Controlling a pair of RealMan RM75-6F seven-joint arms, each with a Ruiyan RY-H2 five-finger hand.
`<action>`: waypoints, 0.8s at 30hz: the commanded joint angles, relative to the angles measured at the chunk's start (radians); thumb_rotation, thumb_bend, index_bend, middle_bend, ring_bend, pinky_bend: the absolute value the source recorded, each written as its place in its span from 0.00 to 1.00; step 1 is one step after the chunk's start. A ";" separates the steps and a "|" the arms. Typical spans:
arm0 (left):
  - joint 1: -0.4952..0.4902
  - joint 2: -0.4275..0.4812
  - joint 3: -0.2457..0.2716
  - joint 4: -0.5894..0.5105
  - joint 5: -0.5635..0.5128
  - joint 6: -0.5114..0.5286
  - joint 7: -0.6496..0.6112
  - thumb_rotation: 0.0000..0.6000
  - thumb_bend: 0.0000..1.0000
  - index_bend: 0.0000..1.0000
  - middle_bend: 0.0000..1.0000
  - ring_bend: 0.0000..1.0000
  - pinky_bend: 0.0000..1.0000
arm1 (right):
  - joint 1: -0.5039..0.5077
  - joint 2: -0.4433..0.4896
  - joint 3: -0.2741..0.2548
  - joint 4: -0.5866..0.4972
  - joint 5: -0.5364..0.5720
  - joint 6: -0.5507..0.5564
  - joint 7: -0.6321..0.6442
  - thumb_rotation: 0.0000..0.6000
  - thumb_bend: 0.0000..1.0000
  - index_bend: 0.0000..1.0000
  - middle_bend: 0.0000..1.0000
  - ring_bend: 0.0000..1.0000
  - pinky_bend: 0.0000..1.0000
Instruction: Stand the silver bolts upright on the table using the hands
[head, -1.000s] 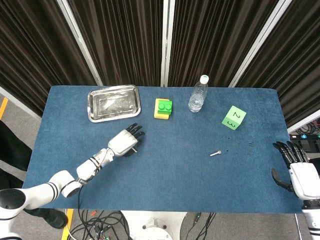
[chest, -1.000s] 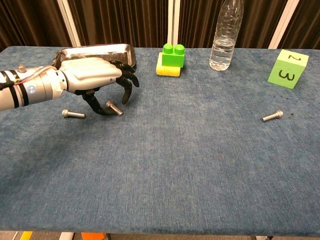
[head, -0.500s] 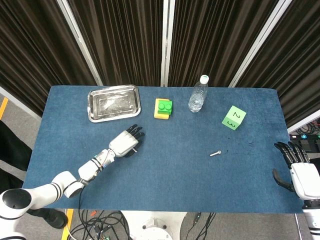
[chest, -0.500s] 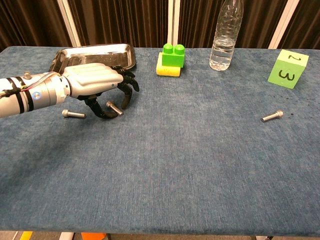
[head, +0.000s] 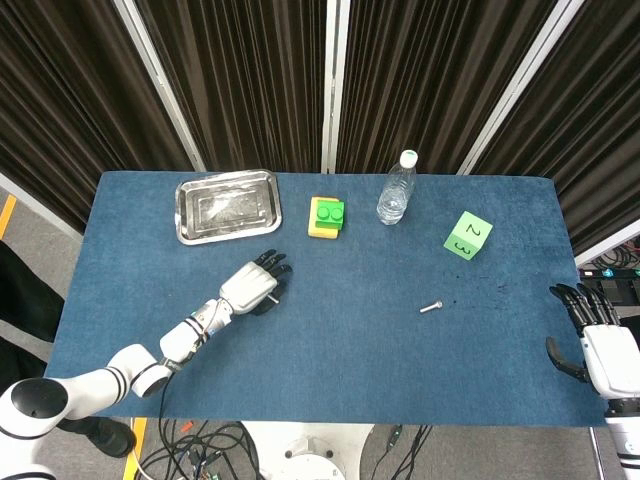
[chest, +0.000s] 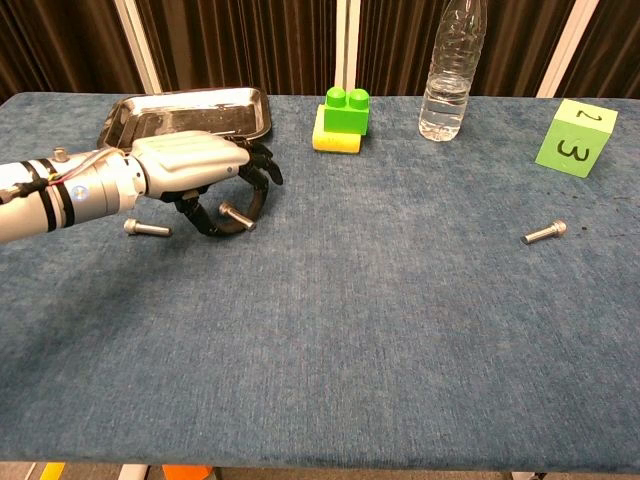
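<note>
My left hand (chest: 195, 170) hangs low over the blue table (chest: 380, 330), and its thumb and dark fingertips curl around one silver bolt (chest: 238, 215), which lies tilted between them. In the head view that hand (head: 255, 283) hides all but one end of this bolt. A second bolt (chest: 147, 228) lies flat just left of the hand, under the forearm. A third bolt (chest: 544, 232) (head: 431, 307) lies flat on the right half of the table. My right hand (head: 600, 340) hovers off the table's right edge, fingers spread, holding nothing.
A steel tray (chest: 190, 110) sits behind the left hand. A green-on-yellow block (chest: 344, 118), a water bottle (chest: 452, 70) and a green numbered cube (chest: 575, 138) stand along the far side.
The left hand has shifted a little to the right and its fingers have drawn in around the bolt, which has moved right and turned slightly. The right hand has barely moved.
</note>
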 joint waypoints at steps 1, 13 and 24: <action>0.011 -0.001 -0.024 -0.016 -0.029 0.019 -0.059 1.00 0.43 0.53 0.17 0.00 0.00 | -0.001 0.001 0.000 0.000 0.000 0.001 0.001 1.00 0.35 0.11 0.12 0.00 0.00; 0.025 0.009 -0.089 -0.051 -0.141 -0.035 -0.303 1.00 0.43 0.52 0.17 0.00 0.00 | -0.005 0.003 0.000 0.001 0.000 0.003 0.005 1.00 0.35 0.11 0.12 0.00 0.00; 0.033 -0.014 -0.093 0.017 -0.165 -0.058 -0.369 1.00 0.42 0.49 0.17 0.00 0.00 | -0.008 0.006 0.000 -0.004 -0.001 0.004 0.002 1.00 0.35 0.11 0.12 0.00 0.00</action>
